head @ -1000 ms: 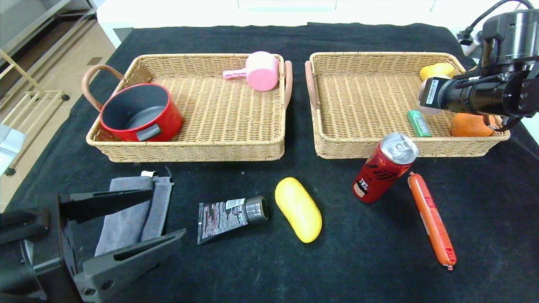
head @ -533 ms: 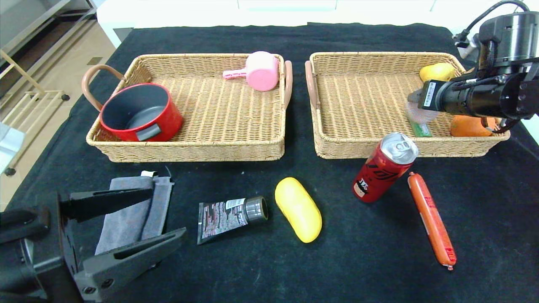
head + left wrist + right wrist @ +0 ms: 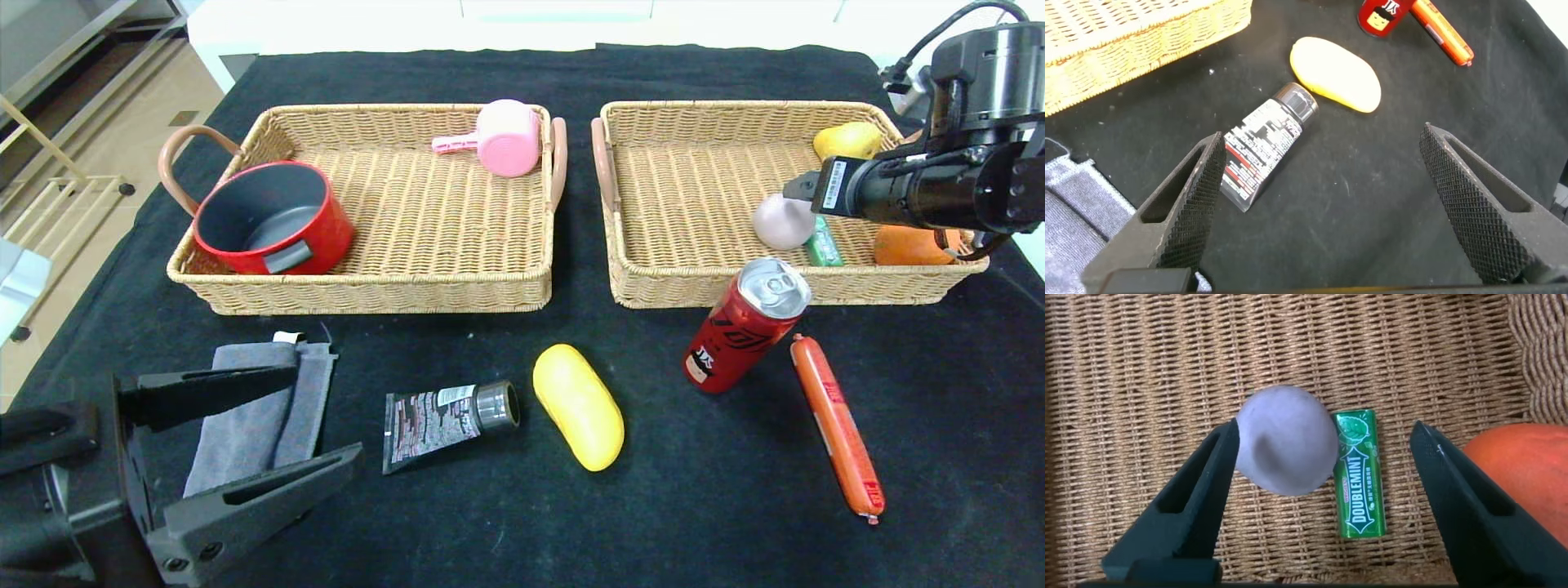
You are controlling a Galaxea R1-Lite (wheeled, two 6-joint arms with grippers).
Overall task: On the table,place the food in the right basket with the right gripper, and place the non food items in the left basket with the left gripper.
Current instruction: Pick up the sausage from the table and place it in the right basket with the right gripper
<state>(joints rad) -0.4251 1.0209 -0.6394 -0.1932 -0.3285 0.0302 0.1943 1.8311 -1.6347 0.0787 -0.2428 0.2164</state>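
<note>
Head view shows the right tool [image 3: 796, 189] hanging over the right basket [image 3: 694, 282], its fingers spread and holding nothing; the pale round lump [image 3: 782, 221] lies on the wicker below it, just beside a green gum pack [image 3: 822, 244], so that piece of food looks delivered. An orange [image 3: 906, 245] and a yellow fruit [image 3: 847, 139] sit in the same basket, partly hidden by the arm. On the bench [image 3: 522, 506] the red can [image 3: 745, 325], sausage stick [image 3: 838, 427] and yellow oblong piece [image 3: 578, 406] wait for that arm. The left tool [image 3: 245, 437] hovers spread wide and empty near the grey towel [image 3: 261, 408] and black tube [image 3: 445, 416], likely parked ready for them. The left basket [image 3: 367, 290] holds a red pot [image 3: 273, 216] and pink scoop [image 3: 498, 147]. The towel's near end is covered by the left tool
</note>
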